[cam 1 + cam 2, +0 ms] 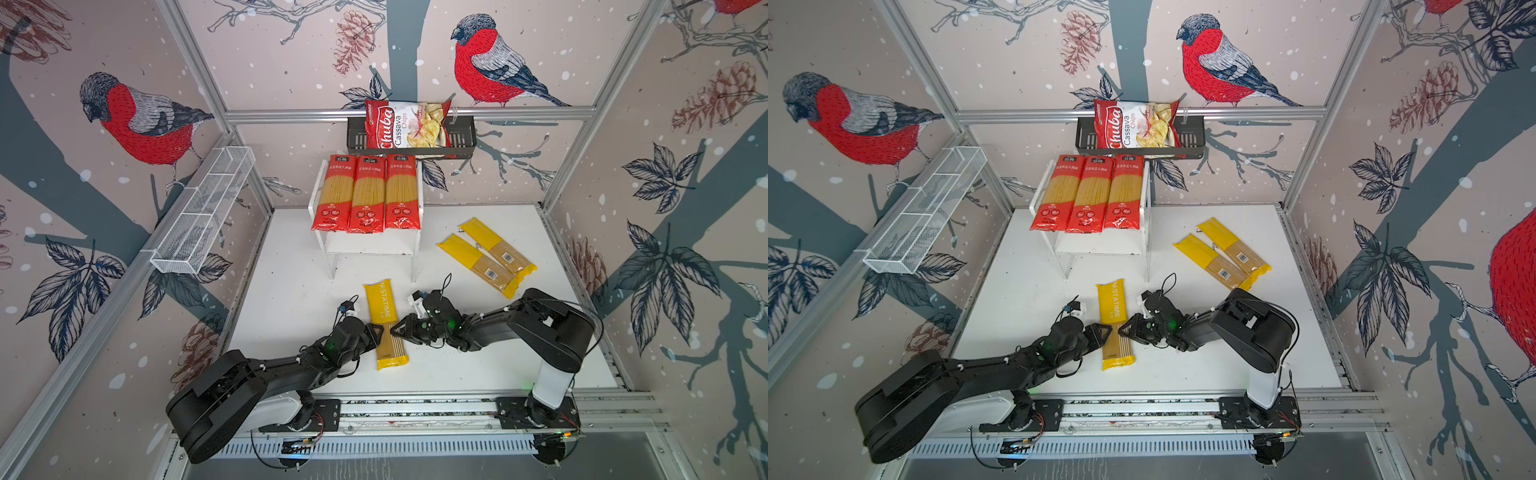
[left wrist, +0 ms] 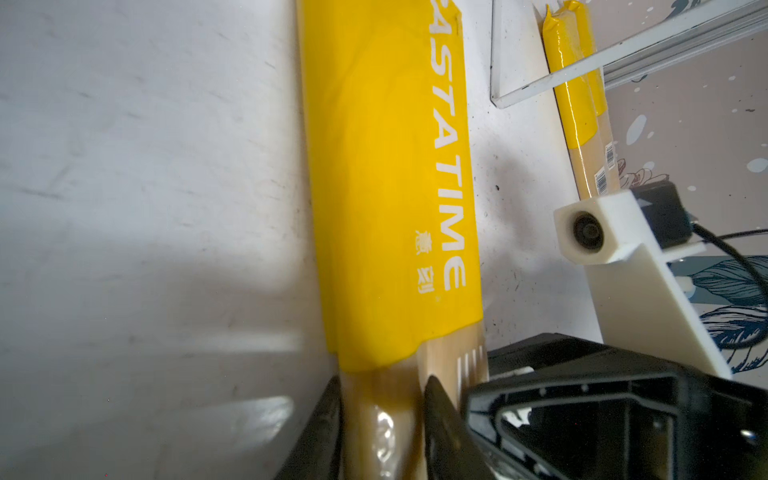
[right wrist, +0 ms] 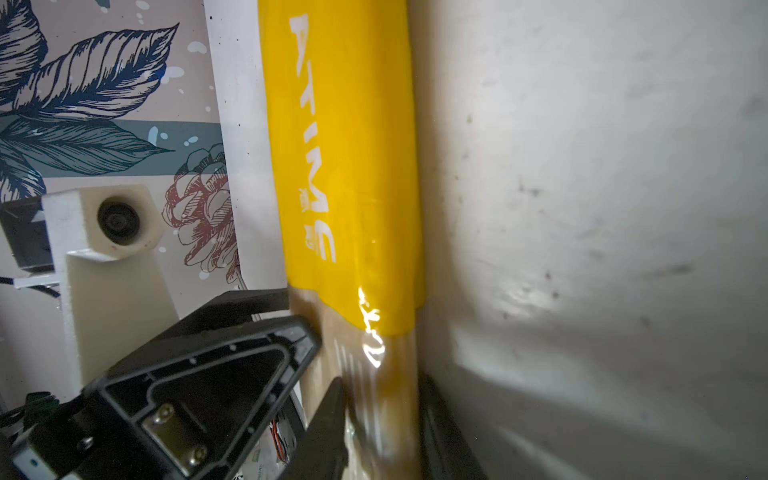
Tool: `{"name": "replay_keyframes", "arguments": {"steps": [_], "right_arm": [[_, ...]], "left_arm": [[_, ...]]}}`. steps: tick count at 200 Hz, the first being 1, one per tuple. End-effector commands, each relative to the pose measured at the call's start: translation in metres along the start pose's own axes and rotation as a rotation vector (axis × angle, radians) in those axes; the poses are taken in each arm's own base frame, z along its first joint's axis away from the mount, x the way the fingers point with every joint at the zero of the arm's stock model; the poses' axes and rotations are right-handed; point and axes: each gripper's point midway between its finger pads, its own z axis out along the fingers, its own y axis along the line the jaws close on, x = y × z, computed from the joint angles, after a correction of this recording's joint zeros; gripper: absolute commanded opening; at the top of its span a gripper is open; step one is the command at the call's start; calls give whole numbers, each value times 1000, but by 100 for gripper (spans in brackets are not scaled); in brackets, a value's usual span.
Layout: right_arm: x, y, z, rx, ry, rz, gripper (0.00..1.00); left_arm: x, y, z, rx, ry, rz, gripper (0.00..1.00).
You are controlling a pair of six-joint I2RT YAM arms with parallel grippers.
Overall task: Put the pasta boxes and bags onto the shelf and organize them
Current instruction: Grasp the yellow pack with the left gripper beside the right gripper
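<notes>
- Between the two sets of jaws, in both top views: yellow packet [image 1: 380, 303] [image 1: 1111, 303], flat on the table [image 1: 291, 299]. The left gripper [image 1: 379, 332] [image 1: 1109, 330] has one long edge and the right gripper [image 1: 395, 330] [image 1: 1121, 330] the opposite edge, tips nearly facing at the clear middle.
- Beyond the jaws, same views: shelf [image 1: 374, 245] [image 1: 1100, 245], top board filled by three red packets [image 1: 368, 195], lower tier bare. Two other yellow packets [image 1: 486, 257] lie on the table, well apart from the right jaws.
- Left wrist view: left gripper [image 2: 382, 395] clenched on the yellow packet [image 2: 386, 187] through its thickness. One finger [image 2: 436, 399] sits on the clear film, the other on the table side.
- Right wrist view: right gripper [image 3: 382, 399] likewise clamped on the packet [image 3: 345, 166], glossy film between its fingers.
- Hazard, slip: both holds sit on slick film at thin edges, so an uneven lift could pull the packet out of one pair.
- Hazard, sag: both grips are at mid-length, so the free ends may droop and strands may snap.
- Hazard, collision: the facing tips are close, and a squeeze inward could knock them together.
- Hazard, placement: only the lower tier is free, so a tilted long packet could catch the shelf legs or front edge.
</notes>
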Motion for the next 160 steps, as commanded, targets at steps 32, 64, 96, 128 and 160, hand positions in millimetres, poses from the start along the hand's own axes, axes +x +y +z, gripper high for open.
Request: {"name": "replay_keyframes", "arguments": {"steps": [32,64,96,128,160], "right_arm": [[4,22,-1,-82,26,-32,13],[5,27,-5,-103,23,-42,6],[5,39,-15,-132,10,-78,4],[4,50,-25,-159,-3,-119,2],[4,60,-34,-178,-16,-157,1]], "left_arm": [[-1,-11,-5,48,4,-3,32],[-3,-15,-10,54,7,3,35],[-14,-23,-22,35,-24,34,39],[-35,-28,-42,51,-116,39,42],[-54,-33,-58,49,-165,50,44]]}}
